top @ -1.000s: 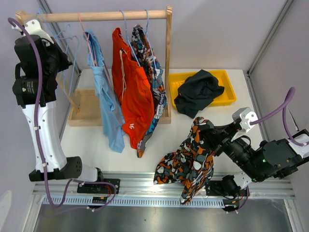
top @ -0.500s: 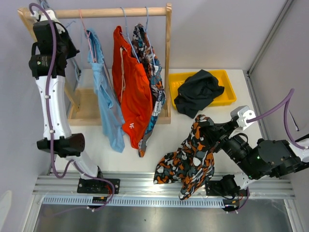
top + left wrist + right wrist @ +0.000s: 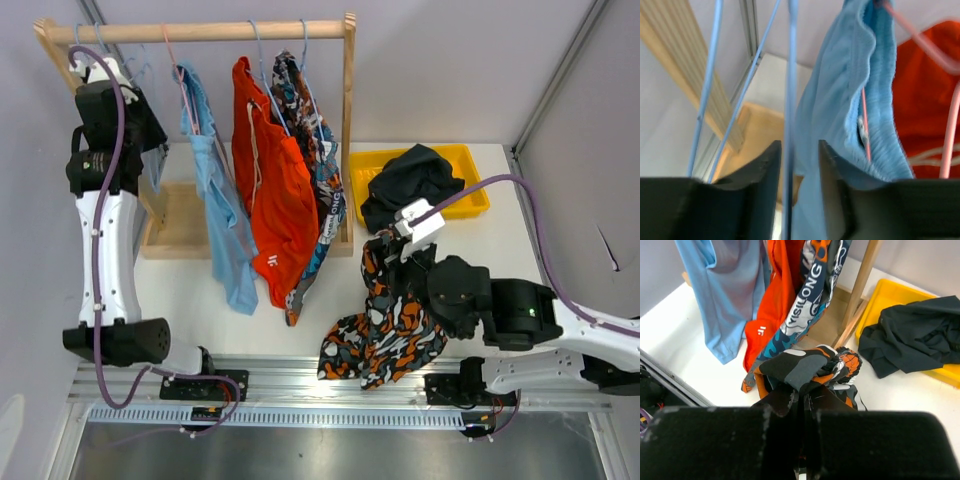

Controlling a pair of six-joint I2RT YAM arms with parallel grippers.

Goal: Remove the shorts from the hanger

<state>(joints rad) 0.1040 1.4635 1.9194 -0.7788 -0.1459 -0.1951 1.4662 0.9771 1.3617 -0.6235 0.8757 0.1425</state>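
My left gripper (image 3: 799, 147) is open high at the rack's left end, with a thin blue hanger wire (image 3: 790, 95) running between its fingers. Just to its right the light blue shorts (image 3: 840, 100) hang on a pink hanger (image 3: 950, 135). The light blue shorts (image 3: 225, 230), orange shorts (image 3: 280, 210) and printed shorts (image 3: 322, 170) hang from the wooden rail (image 3: 200, 32). My right gripper (image 3: 802, 395) is shut on the camouflage shorts (image 3: 805, 365), whose lower part (image 3: 380, 335) drapes onto the table. Dark navy shorts (image 3: 410, 190) lie in the yellow tray (image 3: 470, 155).
The rack's wooden base (image 3: 180, 230) stands at the back left, with its right post (image 3: 349, 120) next to the tray. Empty blue hangers (image 3: 710, 85) hang at the rail's left end. A metal rail (image 3: 300, 385) runs along the near table edge.
The left gripper has opened and the left arm has shifted by the hangers. The right arm has swung left and away from the near edge, carrying the camouflage shorts closer to the tray.
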